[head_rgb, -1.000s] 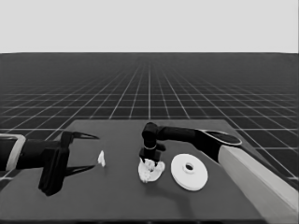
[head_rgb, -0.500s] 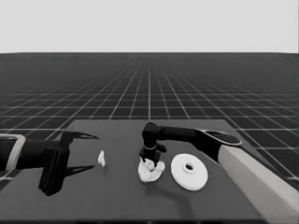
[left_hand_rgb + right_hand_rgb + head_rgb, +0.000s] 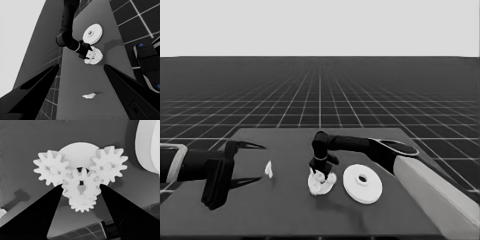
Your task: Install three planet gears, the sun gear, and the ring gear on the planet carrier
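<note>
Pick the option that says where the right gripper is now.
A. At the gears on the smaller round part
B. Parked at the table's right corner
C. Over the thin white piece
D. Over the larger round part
A: the right gripper has its fingers either side of the middle gear on the smaller round part.

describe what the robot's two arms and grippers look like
Both arms are black near the gripper and pale grey farther back. The right arm shows a broad pale grey stretch, then slim black links. Left gripper and right gripper each carry two long, pointed black fingers. No cables or markings show.
</note>
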